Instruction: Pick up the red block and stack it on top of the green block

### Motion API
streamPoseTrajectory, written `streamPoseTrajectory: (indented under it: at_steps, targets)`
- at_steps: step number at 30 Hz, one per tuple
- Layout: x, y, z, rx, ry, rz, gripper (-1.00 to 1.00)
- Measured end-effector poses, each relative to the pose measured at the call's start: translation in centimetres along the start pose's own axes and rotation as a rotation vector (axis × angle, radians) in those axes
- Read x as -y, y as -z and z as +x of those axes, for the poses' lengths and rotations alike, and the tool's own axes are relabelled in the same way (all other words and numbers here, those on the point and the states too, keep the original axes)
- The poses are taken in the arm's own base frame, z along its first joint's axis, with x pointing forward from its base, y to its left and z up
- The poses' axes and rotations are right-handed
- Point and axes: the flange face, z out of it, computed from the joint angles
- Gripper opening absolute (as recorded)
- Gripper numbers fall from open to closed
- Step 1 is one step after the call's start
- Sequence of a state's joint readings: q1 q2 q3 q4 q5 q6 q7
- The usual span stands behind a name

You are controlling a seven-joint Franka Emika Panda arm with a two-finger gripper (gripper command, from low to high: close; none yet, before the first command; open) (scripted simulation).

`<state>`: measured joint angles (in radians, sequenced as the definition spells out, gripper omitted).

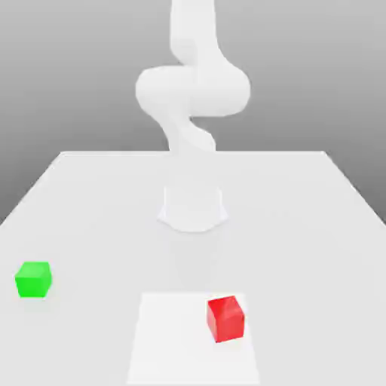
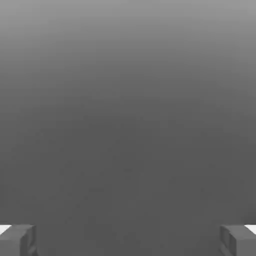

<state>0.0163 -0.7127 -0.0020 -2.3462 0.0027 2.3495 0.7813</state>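
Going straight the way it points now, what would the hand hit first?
The hand looks free to go straight, with only grey background ahead between its fingers, though depth is unclear.

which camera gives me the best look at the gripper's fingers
The hand view: both fingers stand wide apart there, with nothing between them. The exterior view shows the arm above its base, but I can't make out the fingers there.

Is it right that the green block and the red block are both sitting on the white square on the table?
Not quite: only the red block sits on the white square. The exterior view shows the green block away from that square, on the bare table, over toward the exterior view's left.
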Motion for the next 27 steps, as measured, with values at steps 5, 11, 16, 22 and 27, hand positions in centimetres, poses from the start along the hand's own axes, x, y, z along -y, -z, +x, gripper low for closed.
streamPoseTrajectory:
  at_steps: [5,11,16,22,27]
  targets:
    - [-1.7,-12.2,-3.5,0.147,0.061,-0.110,0.00]
    - [-5.9,-23.8,-10.2,0.313,0.135,-0.236,0.00]
    - [-11.2,-30.9,-17.2,0.450,0.199,-0.342,0.00]
    - [-17.2,-36.3,-24.2,0.566,0.256,-0.432,0.00]
    - [-19.7,-39.8,-26.6,0.570,0.257,-0.436,-1.00]
